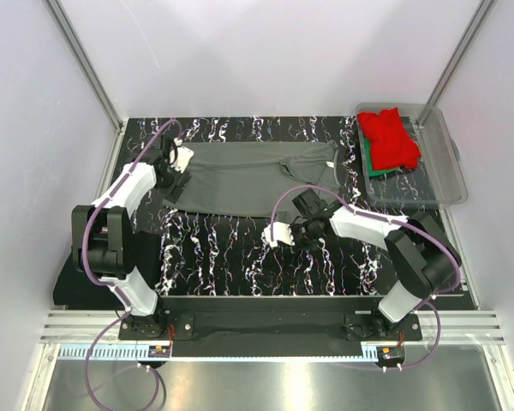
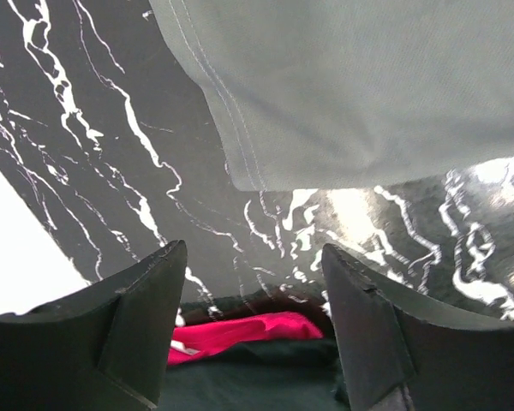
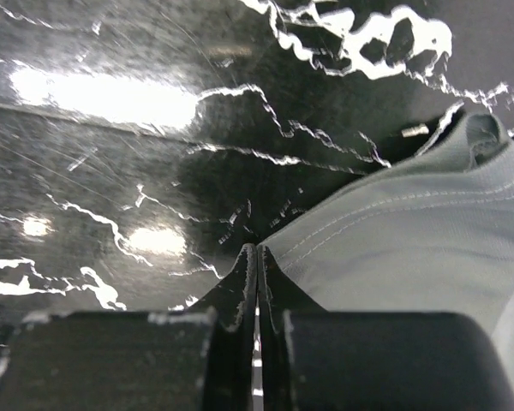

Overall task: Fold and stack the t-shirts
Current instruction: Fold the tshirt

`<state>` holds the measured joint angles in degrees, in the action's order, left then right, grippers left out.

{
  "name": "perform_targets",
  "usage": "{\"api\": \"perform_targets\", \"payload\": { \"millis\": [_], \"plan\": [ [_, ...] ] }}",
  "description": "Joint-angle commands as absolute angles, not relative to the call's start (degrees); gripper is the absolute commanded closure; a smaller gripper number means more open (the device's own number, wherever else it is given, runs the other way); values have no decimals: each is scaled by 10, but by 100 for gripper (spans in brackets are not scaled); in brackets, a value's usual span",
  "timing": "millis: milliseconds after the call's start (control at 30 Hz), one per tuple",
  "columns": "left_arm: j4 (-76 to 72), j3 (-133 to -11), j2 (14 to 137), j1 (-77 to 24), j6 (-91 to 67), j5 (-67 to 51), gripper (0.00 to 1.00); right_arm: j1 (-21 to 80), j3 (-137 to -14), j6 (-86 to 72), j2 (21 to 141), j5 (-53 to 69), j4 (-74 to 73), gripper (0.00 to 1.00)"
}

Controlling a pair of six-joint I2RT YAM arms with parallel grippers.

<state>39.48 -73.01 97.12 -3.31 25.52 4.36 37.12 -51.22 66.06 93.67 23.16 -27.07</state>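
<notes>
A grey t-shirt (image 1: pixel 248 180) is spread flat by the tabletop's (image 1: pixel 240 257) far edge. A red t-shirt (image 1: pixel 392 137), with a green t-shirt (image 1: pixel 373 164) mostly hidden beneath, is piled in the tub (image 1: pixel 445 163) at the far right corner. The left tool (image 2: pixel 253 257) is held spread beside the grey hem. The right tool (image 3: pixel 257 250) is pressed together at the near hem; whether cloth is caught cannot be told.

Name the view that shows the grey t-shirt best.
Top external: the whole grey t-shirt lies spread out. Left wrist shows only a hemmed corner; right wrist only the hem running into the shut right pincer.
</notes>
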Motion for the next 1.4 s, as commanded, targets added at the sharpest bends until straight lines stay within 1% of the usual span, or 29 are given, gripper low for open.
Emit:
{"api": "perform_targets", "payload": {
  "millis": [0,67,167,300,433,533,633,700,800,933,1200,1367],
  "plan": [
    [395,-735,955,-7,332,17,30,376,-516,650,897,186,-271,100],
    [424,-748,965,-1,359,5,30,376,-519,645,873,176,-278,100],
    [444,-755,971,18,379,4,34,376,-546,628,825,157,-307,100],
    [453,-759,976,29,384,-18,34,376,-590,616,787,140,-344,100],
    [453,-773,1005,35,369,-30,35,377,-593,620,791,132,-345,100],
    [463,-799,1039,40,348,-45,39,377,-597,616,808,136,-345,100],
    [475,-829,1074,49,327,-71,47,375,-599,618,816,133,-342,100],
    [486,-846,1104,53,316,-90,50,376,-599,619,820,131,-342,100],
    [504,-884,1138,58,295,-106,52,375,-597,620,824,132,-342,100],
    [517,-903,1160,62,277,-122,53,375,-599,618,827,128,-341,100],
    [545,-924,1193,66,269,-147,54,374,-597,613,831,124,-338,100],
    [554,-924,1203,65,264,-156,57,372,-593,606,835,123,-330,100]
  ]
}}
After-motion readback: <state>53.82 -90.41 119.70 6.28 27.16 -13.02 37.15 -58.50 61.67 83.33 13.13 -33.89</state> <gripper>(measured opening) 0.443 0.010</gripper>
